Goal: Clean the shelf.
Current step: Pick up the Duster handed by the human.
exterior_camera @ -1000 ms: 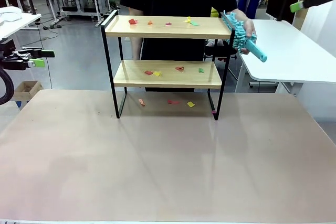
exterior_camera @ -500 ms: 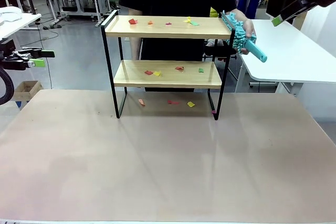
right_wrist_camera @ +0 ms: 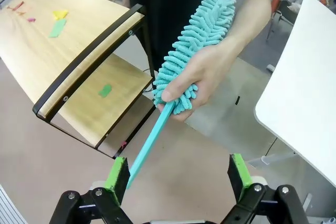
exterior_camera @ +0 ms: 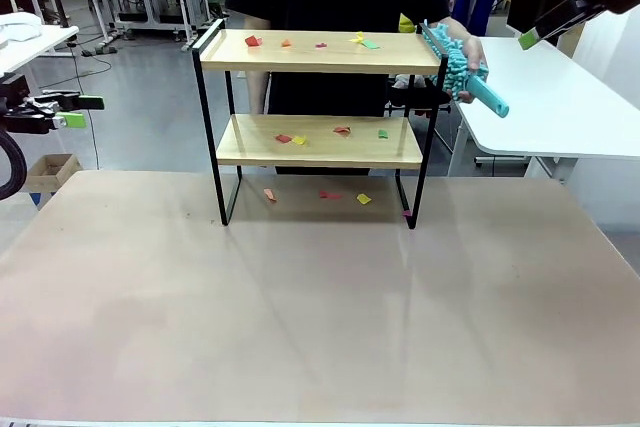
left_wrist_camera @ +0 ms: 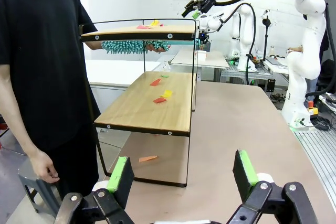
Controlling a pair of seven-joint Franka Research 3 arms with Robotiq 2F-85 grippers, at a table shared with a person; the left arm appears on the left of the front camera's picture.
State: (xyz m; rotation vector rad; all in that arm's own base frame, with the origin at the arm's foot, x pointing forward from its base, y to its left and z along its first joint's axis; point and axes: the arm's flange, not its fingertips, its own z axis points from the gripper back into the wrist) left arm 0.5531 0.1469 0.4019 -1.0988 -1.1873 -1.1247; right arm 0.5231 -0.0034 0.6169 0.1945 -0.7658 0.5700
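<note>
Left claw (left_wrist_camera: pixel 184 166) wide, empty; right claw (right_wrist_camera: pixel 178 169) wide too. I see duster (right_wrist_camera: pixel 199 30) in person's hand (right_wrist_camera: pixel 210 74) at shelf (exterior_camera: pixel 300 60) right end, paper scraps (exterior_camera: pixel 343 131) on boards.

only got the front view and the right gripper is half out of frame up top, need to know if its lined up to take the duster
observer: In the right wrist view the duster has its handle pointing down at the open right gripper. The tip shows close by one pad; I cannot tell whether it touches.
operator: ok and the left one, i just see a bit of green at the edge
observer: The left gripper is open with nothing between its pads, looking at the shelf from one end.
</note>
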